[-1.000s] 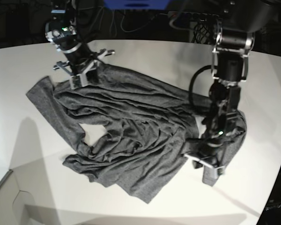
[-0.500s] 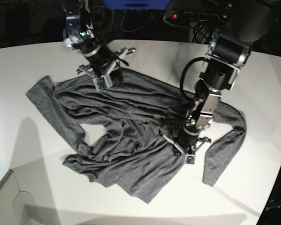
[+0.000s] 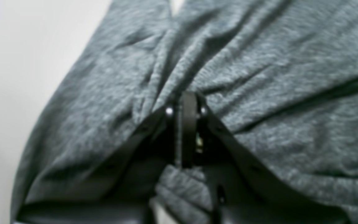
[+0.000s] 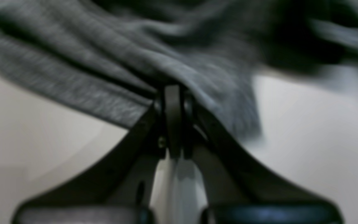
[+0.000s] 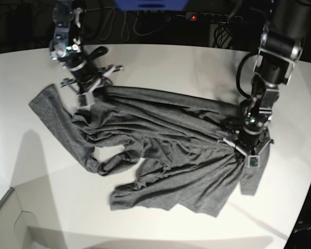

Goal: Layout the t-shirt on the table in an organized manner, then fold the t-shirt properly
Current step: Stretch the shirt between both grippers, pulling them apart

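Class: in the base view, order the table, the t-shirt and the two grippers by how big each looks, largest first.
1. Table
2. T-shirt
3. Left gripper and right gripper: they look alike, so unranked.

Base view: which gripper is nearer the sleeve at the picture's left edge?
Right. The right gripper pinches the shirt beside that sleeve; the left gripper holds the opposite side.

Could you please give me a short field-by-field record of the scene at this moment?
garment: t-shirt, dark grey, wrinkled, stretched between both arms
surface: table, white
left pincer: shut on the shirt's fabric
right pincer: shut on the shirt's far edge
fold state: not yet folded; one sleeve trails on the base view's left
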